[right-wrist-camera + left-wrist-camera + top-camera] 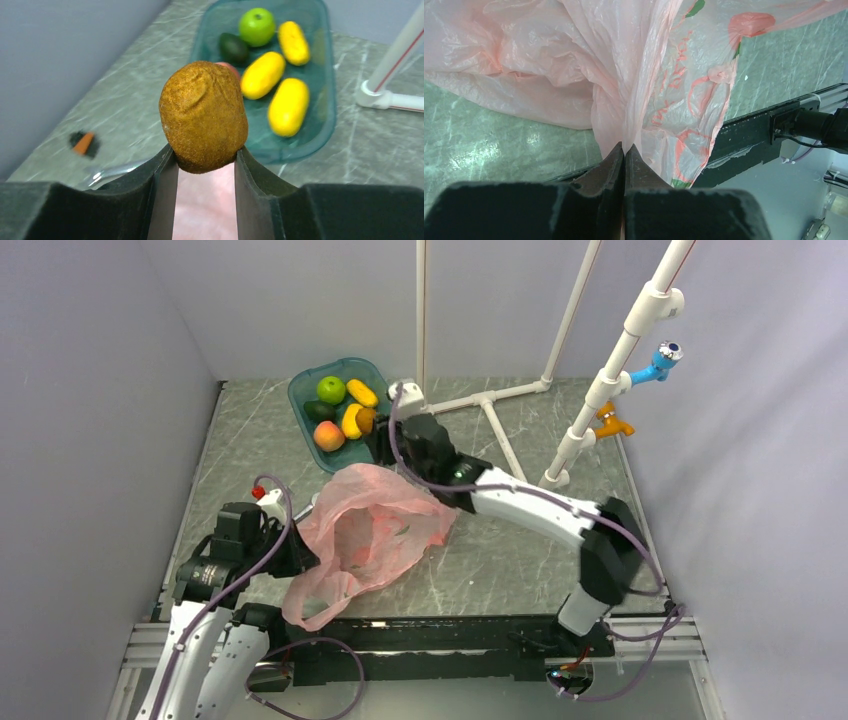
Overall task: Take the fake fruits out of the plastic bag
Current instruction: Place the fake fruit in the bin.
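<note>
The plastic bag (370, 535) is seen as translucent pink, printed with darker red-pink markings and small green patches. The kiwi (203, 117) is coloured a fuzzy golden brown. The tray (316, 131) is tinted translucent teal. Within it, a bright green apple (256, 26), a dark green avocado (233, 47), a red-and-yellow peach (328, 436) and glossy yellow oblong fruits (288, 106) are shown. The desk (520, 560) is patterned as grey-green marble with pale veins.

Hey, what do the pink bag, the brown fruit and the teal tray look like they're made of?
The pink bag: thin plastic film, translucent, finely crinkled and glossy.
The brown fruit: probably plastic or foam under a matte, fuzzy flocked skin; no shine.
The teal tray: likely smooth translucent plastic, see-through at its wall.
</note>
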Available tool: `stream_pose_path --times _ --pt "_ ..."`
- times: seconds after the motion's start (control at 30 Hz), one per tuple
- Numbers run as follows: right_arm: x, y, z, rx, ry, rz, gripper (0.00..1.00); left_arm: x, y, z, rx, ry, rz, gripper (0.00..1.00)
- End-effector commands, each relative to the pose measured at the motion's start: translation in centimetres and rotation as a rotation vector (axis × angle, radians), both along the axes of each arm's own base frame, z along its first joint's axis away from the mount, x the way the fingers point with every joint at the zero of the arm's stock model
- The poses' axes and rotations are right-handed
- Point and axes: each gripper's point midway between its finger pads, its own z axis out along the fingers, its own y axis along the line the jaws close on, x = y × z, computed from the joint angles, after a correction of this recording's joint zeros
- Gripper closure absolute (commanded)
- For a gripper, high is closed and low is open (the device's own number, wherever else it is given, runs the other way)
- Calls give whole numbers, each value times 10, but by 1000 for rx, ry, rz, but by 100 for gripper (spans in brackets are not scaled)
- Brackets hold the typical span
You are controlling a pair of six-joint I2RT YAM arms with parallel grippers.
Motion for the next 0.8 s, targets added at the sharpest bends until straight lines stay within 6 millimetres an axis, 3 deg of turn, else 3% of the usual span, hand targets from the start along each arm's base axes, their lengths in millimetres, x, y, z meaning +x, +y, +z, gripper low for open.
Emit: stream_pose_path --times 0.0,0.07,0.1,0.17,0.3,0.4,0.47,0.5,0.57,0.67,0.77 --pt "63 2 -40 -146 51 -122 100 6 -4 5 -17 -38 -31 91" --pt "91 10 -61 -215 59 -165 100 7 -4 4 -22 -35 -37 91" --pt "104 16 -81 -256 74 -176 100 7 -4 4 -22 -32 -41 91" --pt "128 25 -90 -283 87 -203 100 7 -5 3 -26 -21 -47 91" --pt "149 38 -114 -320 117 -189 99 8 -5 3 -34 -15 -52 90" --pt "158 43 -121 -337 107 -178 82 8 -5 2 -37 -14 -55 90" --pt "160 42 -124 -355 114 -181 65 8 -5 2 -37 -13 -58 90" --pt "160 43 -124 -355 118 -181 50 8 -5 2 -37 -15 -59 90" --pt "157 43 -122 -351 121 -170 30 9 -8 2 -49 -16 -68 85" --pt "153 41 -111 -340 121 -161 19 8 -20 2 -109 -2 -121 71" --pt "145 35 -91 -326 120 -156 17 13 -39 5 -236 26 -156 68"
